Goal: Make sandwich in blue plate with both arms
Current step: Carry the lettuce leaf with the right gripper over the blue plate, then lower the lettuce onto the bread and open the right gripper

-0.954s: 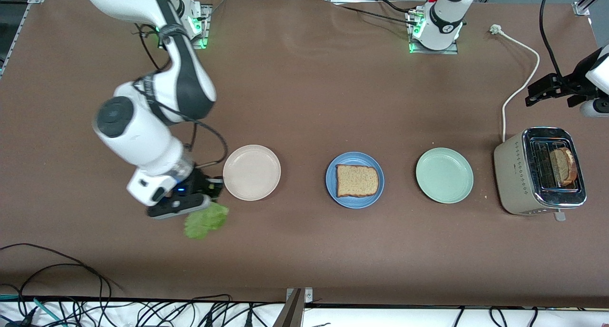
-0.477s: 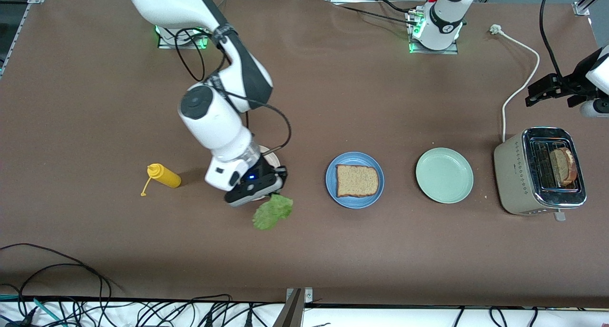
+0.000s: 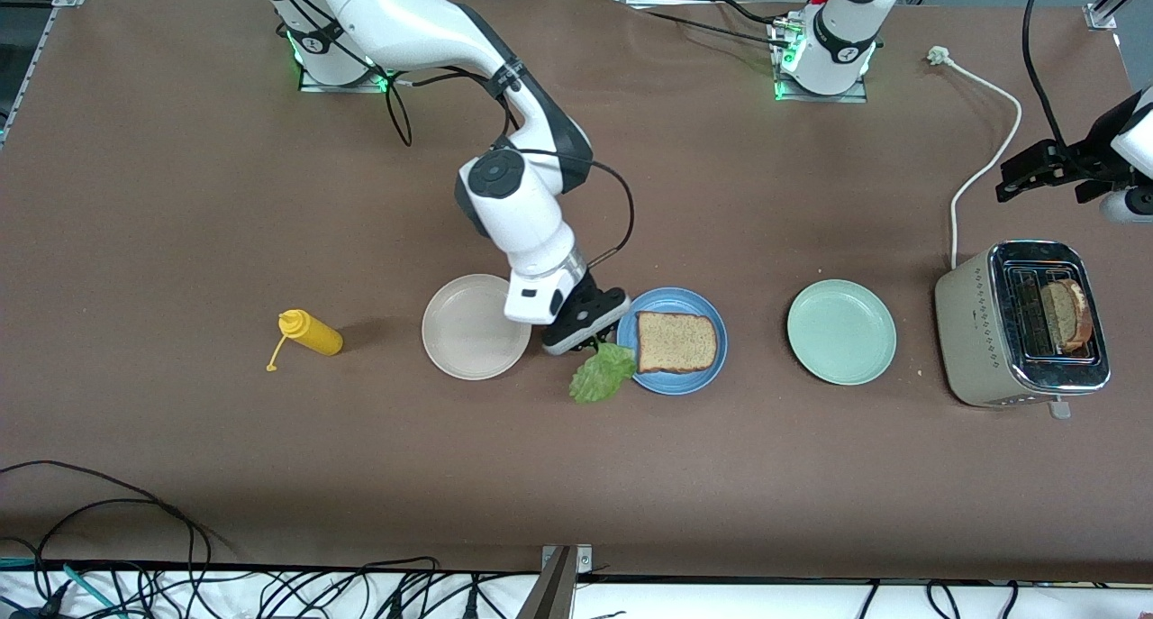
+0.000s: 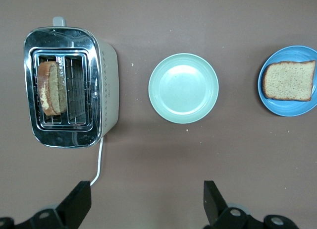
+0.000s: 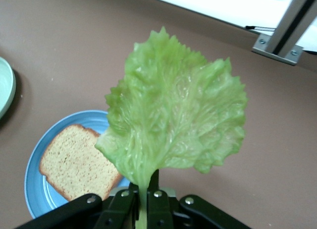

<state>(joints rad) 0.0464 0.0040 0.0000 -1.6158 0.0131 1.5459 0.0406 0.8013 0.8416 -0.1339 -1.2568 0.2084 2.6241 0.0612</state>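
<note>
1. Landmark for these notes: the blue plate (image 3: 671, 341), mid-table. One bread slice (image 3: 676, 341) lies flat in it. I read that as the sandwich's bottom layer, already down.

2. Right gripper (image 3: 590, 340) hangs over the plate's rim on the side toward the right arm's end of the table. Its fingers are pinched tight on the stem of the lettuce (image 3: 603, 372). In the right wrist view the leaf (image 5: 176, 117) fans out from the jaws, with plate and slice (image 5: 79, 161) beneath it.

3. The leaf is not on the bread yet. From the front camera it overlaps only the plate's edge, the rest over bare table. My judgement: the carry is close to its end, but the leaf needs to come in over the slice before I let go.

4. Left gripper (image 3: 1036, 170) waits up in the air over the toaster's end of the table, holding nothing. The left wrist view shows its fingers (image 4: 79, 201) spread wide.

5. Toaster (image 3: 1022, 323) stands well apart from the plate, past the mint plate (image 3: 841, 332). A second slice (image 3: 1066, 315) stands in one slot, untouched.

6. Left to do, as I judge it: lay the lettuce on the bread, fetch the toaster slice, cap the stack. Roughly a third done.

7. Also out: off-white plate (image 3: 468, 327) just beside the blue plate, and a yellow bottle (image 3: 309, 332) lying farther toward the right arm's end.
</note>
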